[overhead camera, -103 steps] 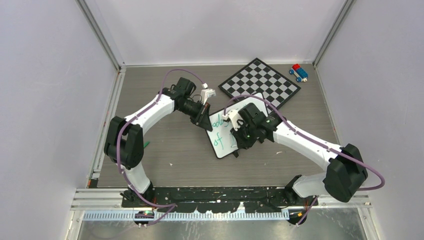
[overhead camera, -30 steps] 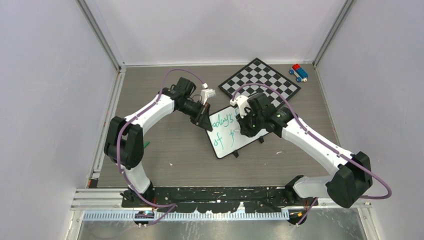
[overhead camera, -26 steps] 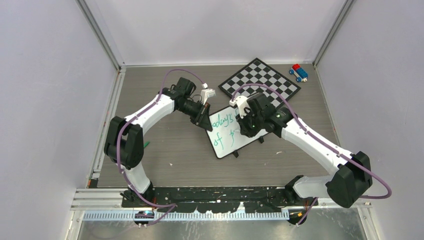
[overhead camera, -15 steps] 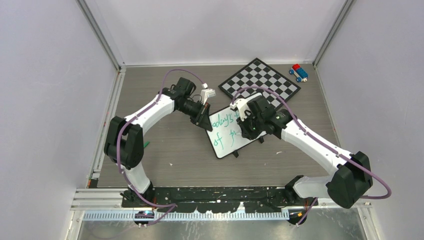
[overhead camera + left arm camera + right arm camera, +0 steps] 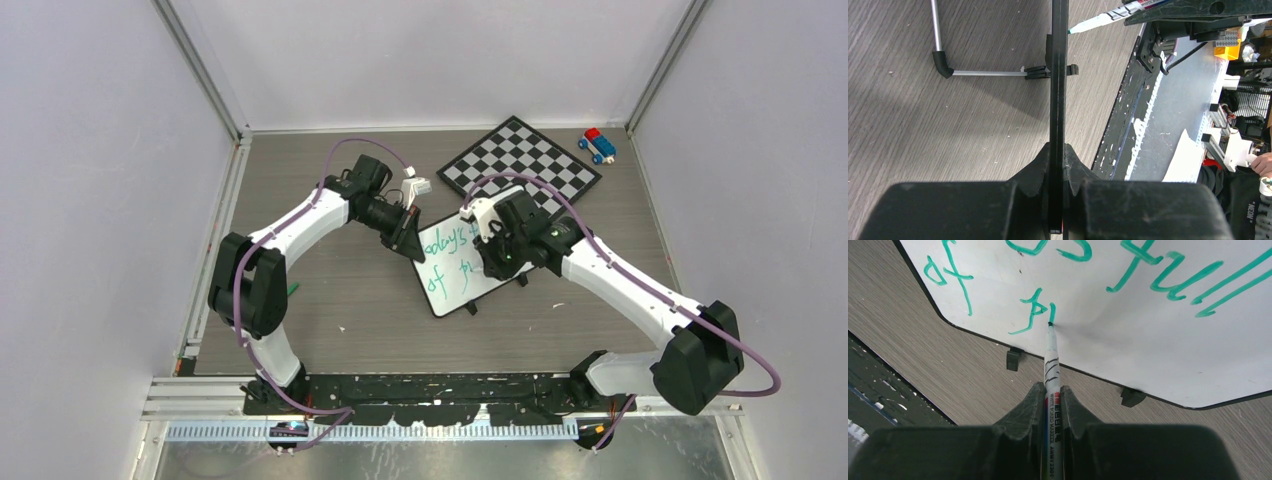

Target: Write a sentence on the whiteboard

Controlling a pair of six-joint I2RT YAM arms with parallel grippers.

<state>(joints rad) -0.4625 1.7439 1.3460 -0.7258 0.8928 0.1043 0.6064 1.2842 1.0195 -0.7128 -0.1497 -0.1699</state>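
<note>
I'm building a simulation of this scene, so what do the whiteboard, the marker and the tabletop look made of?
Whiteboard: smooth white coated panel, faintly glossy, thin dark rim. Marker: smooth white plastic barrel with printed lettering. Tabletop: matte grey wood-grain, probably laminate rather than solid wood.

The tabletop [image 5: 350,290] in front of me is grey-brown wood grain, with a metal rail [image 5: 213,240] along its left side. Near the middle the whiteboard [image 5: 455,292] stands askew on small black feet [image 5: 1013,360]. A thin metal rod [image 5: 988,73] with a black elbow lies flat on the wood, clipped to the board's edge. Just beyond lies the chessboard [image 5: 520,160], also askew — whether the two boards touch I cannot tell. In the far corner on my right sits a small red-and-blue block toy [image 5: 597,145]. Near the left rail lies a small green bit [image 5: 293,288], and a few white specks [image 5: 341,328] dot the nearer wood.
</note>
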